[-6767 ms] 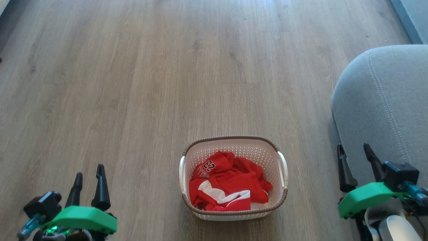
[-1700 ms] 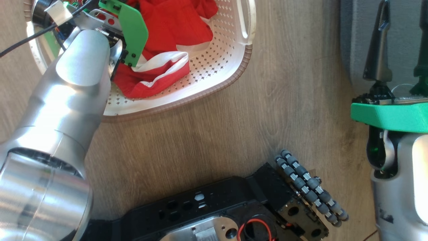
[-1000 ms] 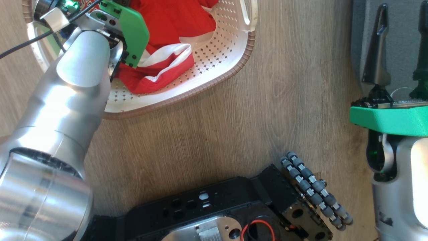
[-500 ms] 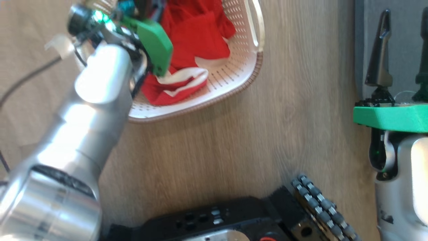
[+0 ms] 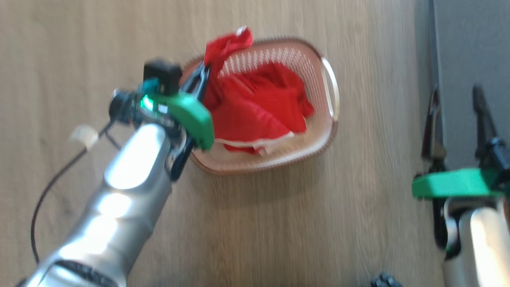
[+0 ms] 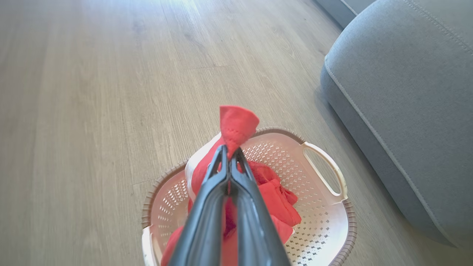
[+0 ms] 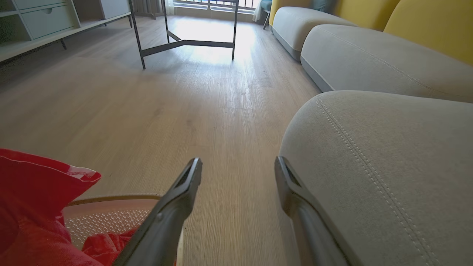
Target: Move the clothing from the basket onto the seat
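Left wrist view: my left pincer [image 6: 229, 154] is clamped on a bunched fold of the clothing [image 6: 237, 123], light, limp stuff trailing into the basket [image 6: 325, 221], so I'd hold thick folds; right pincer [image 7: 238, 170] gapes empty.
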